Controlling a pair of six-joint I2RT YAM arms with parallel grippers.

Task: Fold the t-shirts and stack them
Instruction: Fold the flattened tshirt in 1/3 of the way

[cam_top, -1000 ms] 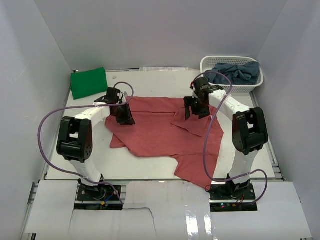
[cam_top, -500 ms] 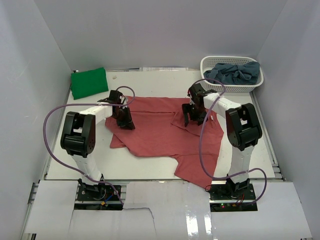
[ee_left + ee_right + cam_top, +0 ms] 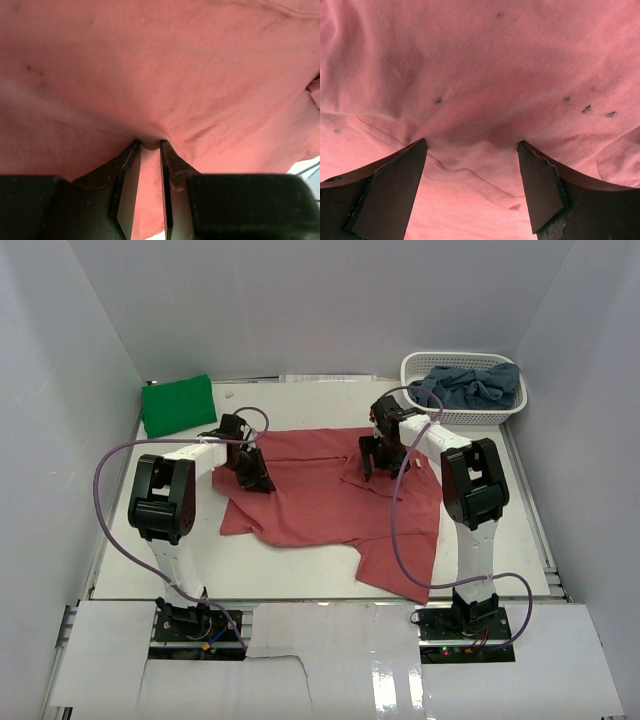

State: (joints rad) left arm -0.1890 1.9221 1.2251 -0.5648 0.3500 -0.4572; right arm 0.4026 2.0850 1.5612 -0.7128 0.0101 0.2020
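Observation:
A salmon-red t-shirt (image 3: pixel 320 505) lies spread and rumpled across the middle of the table. My left gripper (image 3: pixel 250 472) is down on the shirt's left part. In the left wrist view its narrow jaws (image 3: pixel 149 144) pinch a small ridge of the red cloth (image 3: pixel 165 75). My right gripper (image 3: pixel 385 460) rests on the shirt's back right part. Its fingers (image 3: pixel 471 145) stand wide open, tips pressed into the red cloth (image 3: pixel 480 65), with a stitched hem bunched between them. A folded bright green t-shirt (image 3: pixel 178 405) sits at the back left. Grey-blue t-shirts (image 3: pixel 475 383) lie heaped in the basket.
The white lattice basket (image 3: pixel 430 362) stands at the back right corner. White walls close in the table on three sides. Purple cables loop from both arms over the table's left and right parts.
Both grippers have moved down toward the table. The red shirt has slid toward the back, its near hem pulling away from the front edge.

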